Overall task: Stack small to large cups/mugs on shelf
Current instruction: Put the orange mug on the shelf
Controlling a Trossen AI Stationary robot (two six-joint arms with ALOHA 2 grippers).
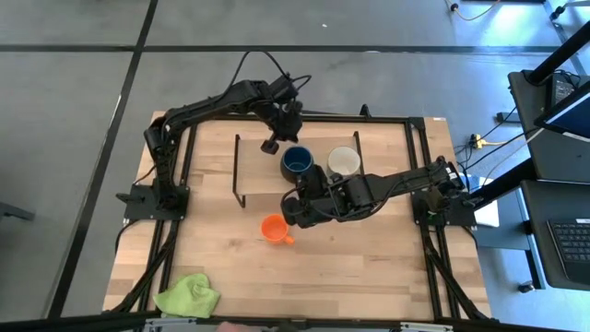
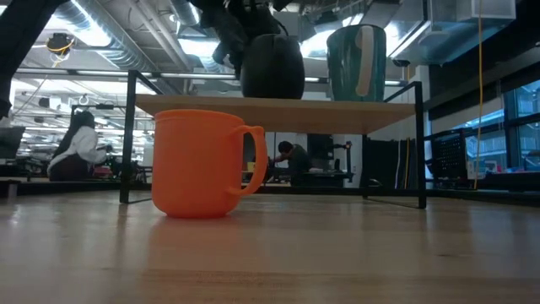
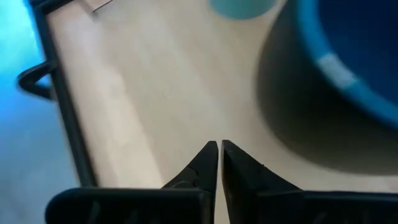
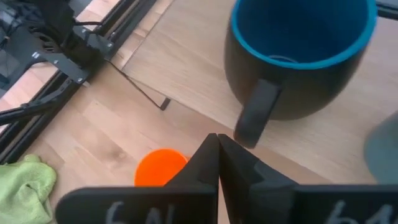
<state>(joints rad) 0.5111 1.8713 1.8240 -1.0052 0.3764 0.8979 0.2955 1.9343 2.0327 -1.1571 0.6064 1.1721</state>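
Standing upright on the desk (image 1: 369, 267), in front of the shelf (image 1: 258, 171): orange mug (image 1: 273, 227), mouth up, handle pointing toward the desk's front edge in the high view and to the right in the low view.

Sitting upright on the shelf board, side by side near its right half: blue mug (image 1: 296, 161) and white mug (image 1: 344, 161), blue one on the left. Blue mug's handle pointing toward the front, as the right wrist view is showing; white mug's handle not visible from above.

Reaching in from the desk's right side, forearm stretched low across the shelf's front edge: right gripper (image 1: 293, 207), hovering just in front of the blue mug, fingers (image 4: 211, 158) pressed together on nothing.

Arching in from the back left corner, wrist bent down over the shelf: left gripper (image 1: 270, 146), just behind the blue mug, fingers (image 3: 211, 163) clenched tight, empty.

Lying at the desk's front left: green cloth (image 1: 187, 296).
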